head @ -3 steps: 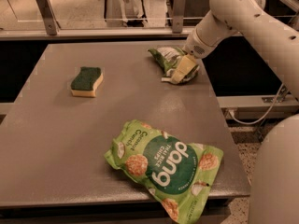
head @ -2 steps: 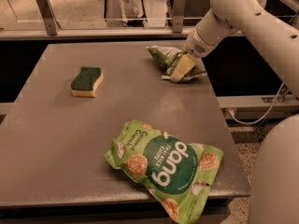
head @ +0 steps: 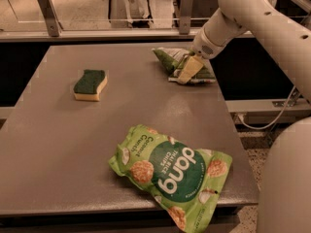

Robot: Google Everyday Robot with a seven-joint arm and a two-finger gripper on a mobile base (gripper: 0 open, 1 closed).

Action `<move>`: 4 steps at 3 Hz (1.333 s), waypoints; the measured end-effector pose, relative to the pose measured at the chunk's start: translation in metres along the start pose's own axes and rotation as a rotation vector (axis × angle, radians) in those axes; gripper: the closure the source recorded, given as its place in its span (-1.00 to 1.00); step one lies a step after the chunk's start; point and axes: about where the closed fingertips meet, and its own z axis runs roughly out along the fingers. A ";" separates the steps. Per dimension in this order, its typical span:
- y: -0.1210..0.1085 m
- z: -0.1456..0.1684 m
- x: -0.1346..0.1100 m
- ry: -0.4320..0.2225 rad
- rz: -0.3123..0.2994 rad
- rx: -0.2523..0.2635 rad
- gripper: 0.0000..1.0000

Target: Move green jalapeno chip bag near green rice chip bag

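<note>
— What's the biggest thing in front of you?

— The grey table (head: 73,144). My white arm (head: 272,23) reaches down from the right over its far right corner.

— And the bags?

— The green rice chip bag (head: 170,171) lies flat at the near edge, toward the right, with its "dang" print upside down to the camera. The green jalapeno chip bag (head: 167,58) lies crumpled at the far right of the table, well apart from the rice bag.

— Anything else?

— A sponge (head: 90,84), green on top and yellow below, sits on the left half, apart from both bags.

— Your gripper?

— My gripper (head: 188,68) is down on the jalapeno bag, touching its right part. I cannot tell whether it stands open or has closed on the bag.
</note>
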 end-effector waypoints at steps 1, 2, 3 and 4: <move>0.028 -0.027 -0.032 0.024 -0.093 -0.024 1.00; 0.068 -0.059 -0.063 0.037 -0.204 -0.061 1.00; 0.096 -0.078 -0.067 0.059 -0.241 -0.085 1.00; 0.116 -0.099 -0.045 0.061 -0.181 -0.106 1.00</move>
